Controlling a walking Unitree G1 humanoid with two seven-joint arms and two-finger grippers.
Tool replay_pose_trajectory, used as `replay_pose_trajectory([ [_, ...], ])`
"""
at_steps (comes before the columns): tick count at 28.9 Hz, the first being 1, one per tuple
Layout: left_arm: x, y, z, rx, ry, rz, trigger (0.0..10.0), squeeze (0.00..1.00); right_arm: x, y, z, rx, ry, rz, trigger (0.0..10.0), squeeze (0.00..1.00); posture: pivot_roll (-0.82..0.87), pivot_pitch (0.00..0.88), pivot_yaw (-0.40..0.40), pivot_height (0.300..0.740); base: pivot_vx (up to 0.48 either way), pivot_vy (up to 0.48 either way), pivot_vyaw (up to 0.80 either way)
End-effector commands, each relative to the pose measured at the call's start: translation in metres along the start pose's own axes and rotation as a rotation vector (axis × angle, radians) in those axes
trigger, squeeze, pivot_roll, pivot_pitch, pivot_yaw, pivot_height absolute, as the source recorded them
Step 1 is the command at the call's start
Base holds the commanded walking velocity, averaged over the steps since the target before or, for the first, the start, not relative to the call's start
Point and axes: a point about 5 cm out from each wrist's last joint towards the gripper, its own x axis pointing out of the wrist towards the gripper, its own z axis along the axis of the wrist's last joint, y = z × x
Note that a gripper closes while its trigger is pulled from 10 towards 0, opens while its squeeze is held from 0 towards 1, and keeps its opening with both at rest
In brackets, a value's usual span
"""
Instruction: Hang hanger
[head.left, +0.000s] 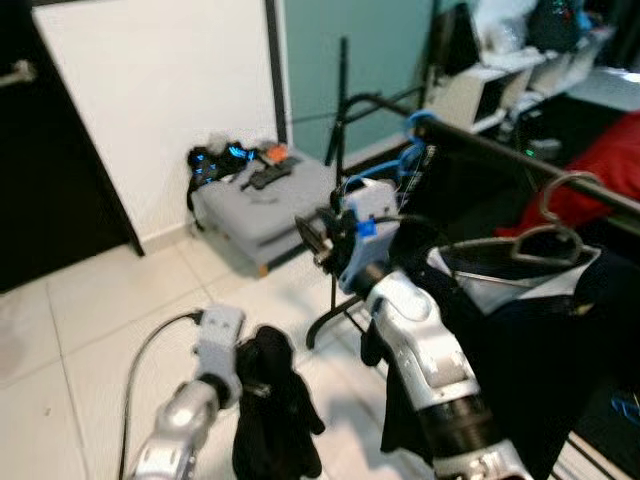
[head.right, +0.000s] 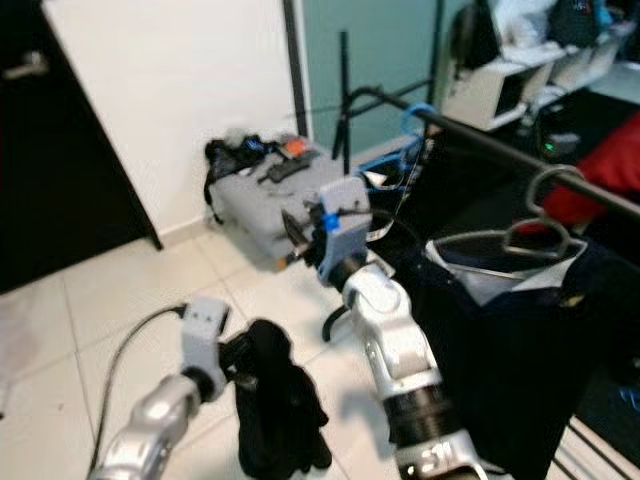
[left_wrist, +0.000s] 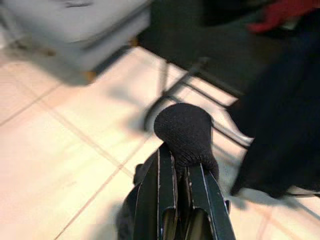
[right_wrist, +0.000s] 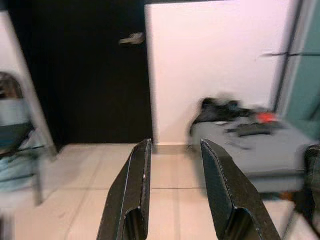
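Black garment (head.left: 272, 410) hangs clamped in left gripper (left_wrist: 182, 167), held low clear of the floor. Right gripper (right_wrist: 175, 185), jaws apart and empty, is raised near the rail (head.left: 520, 155), likely ready to help. Hanger (head.left: 545, 240) already sits on the rail, carrying a dark shirt (head.left: 560, 330).

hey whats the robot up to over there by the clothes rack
The robot stands on a tiled floor beside a clothes rack. Its left gripper is shut on a black garment that hangs down from it over the floor. Its right gripper is raised with fingers open and holds nothing; it points toward a grey padded bench by the wall. A dark garment on a hanger already hangs on the rack, to the robot's right.
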Motion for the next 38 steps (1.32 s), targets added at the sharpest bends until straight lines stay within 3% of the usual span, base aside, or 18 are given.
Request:
replay_pose_trajectory([
  [1, 0.001, 0.000, 0.002, -0.007, -0.015, 0.017, 10.0, 0.00, -0.006, -0.010, -0.024, -0.001, 0.083, -0.020, 10.0, 0.00, 0.03, 0.041, -0.021, 0.740, 0.000, 0.000, 0.80],
  [2, 0.000, 0.003, 0.001, -0.009, -0.013, 0.035, 10.0, 0.00, -0.012, -0.016, -0.043, 0.003, 0.153, -0.045, 10.0, 0.00, 0.03, 0.040, -0.022, 0.740, 0.000, 0.000, 0.80],
  [3, 0.000, 0.003, 0.001, -0.009, -0.013, 0.035, 10.0, 0.00, -0.012, -0.016, -0.043, 0.003, 0.153, -0.045, 10.0, 0.00, 0.03, 0.040, -0.022, 0.740, 0.000, 0.000, 0.80],
  [5, -0.002, 0.009, 0.000, -0.015, -0.007, 0.065, 10.0, 0.00, -0.027, -0.026, -0.074, 0.039, 0.255, -0.114, 10.0, 0.00, 0.04, 0.041, -0.014, 0.740, 0.000, 0.000, 0.80],
  [10, -0.004, 0.017, -0.002, -0.036, -0.003, 0.108, 10.0, 0.00, -0.042, -0.033, -0.095, 0.077, 0.322, -0.194, 10.0, 0.00, 0.05, 0.039, 0.003, 0.740, 0.000, 0.000, 0.80],
  [11, -0.004, 0.025, -0.006, -0.059, 0.013, 0.160, 10.0, 0.00, -0.055, -0.037, -0.110, 0.095, 0.370, -0.252, 10.0, 0.00, 0.04, 0.039, 0.017, 0.740, 0.000, 0.000, 0.80],
  [13, -0.004, 0.025, -0.006, -0.059, 0.013, 0.160, 10.0, 0.00, -0.055, -0.037, -0.110, 0.095, 0.370, -0.252, 10.0, 0.00, 0.04, 0.039, 0.017, 0.740, 0.000, 0.000, 0.80],
  [14, -0.003, 0.031, -0.011, -0.074, 0.041, 0.208, 10.0, 0.00, -0.068, -0.040, -0.123, 0.121, 0.412, -0.308, 10.0, 0.00, 0.03, 0.040, 0.028, 0.740, 0.000, 0.000, 0.80],
  [15, -0.003, 0.031, -0.011, -0.074, 0.041, 0.208, 10.0, 0.00, -0.068, -0.040, -0.123, 0.121, 0.412, -0.308, 10.0, 0.00, 0.03, 0.040, 0.028, 0.740, 0.000, 0.000, 0.80],
  [18, 0.001, 0.033, -0.011, -0.035, 0.056, 0.231, 10.0, 0.00, -0.092, -0.040, -0.145, 0.201, 0.471, -0.392, 10.0, 0.00, 0.02, 0.043, 0.051, 0.740, 0.000, 0.000, 0.80],
  [20, 0.001, 0.033, -0.011, -0.035, 0.056, 0.231, 10.0, 0.00, -0.092, -0.040, -0.145, 0.201, 0.471, -0.392, 10.0, 0.00, 0.02, 0.043, 0.051, 0.740, 0.000, 0.000, 0.80],
  [23, 0.006, 0.025, -0.008, -0.053, 0.028, 0.200, 10.0, 0.00, -0.104, -0.036, -0.158, 0.278, 0.483, -0.432, 10.0, 0.00, 0.01, 0.046, 0.062, 0.740, 0.000, 0.000, 0.80],
  [26, 0.012, 0.013, -0.008, -0.154, 0.043, 0.179, 10.0, 0.00, -0.114, -0.035, -0.168, 0.324, 0.497, -0.474, 10.0, 0.00, 0.02, 0.048, 0.062, 0.740, 0.000, 0.000, 0.80],
  [32, 0.014, 0.007, -0.009, -0.141, 0.058, 0.142, 10.0, 0.00, -0.116, -0.034, -0.172, 0.336, 0.500, -0.484, 10.0, 0.00, 0.03, 0.046, 0.074, 0.740, 0.000, 0.000, 0.80],
  [34, 0.012, 0.011, -0.010, -0.097, 0.056, 0.139, 10.0, 0.00, -0.118, -0.032, -0.174, 0.340, 0.504, -0.478, 10.0, 0.00, 0.03, 0.043, 0.068, 0.740, 0.000, 0.000, 0.80],
  [38, 0.011, 0.014, -0.007, -0.096, 0.025, 0.152, 10.0, 0.00, -0.120, -0.030, -0.177, 0.343, 0.514, -0.467, 10.0, 0.00, 0.04, 0.040, 0.053, 0.740, 0.000, 0.000, 0.80],
])
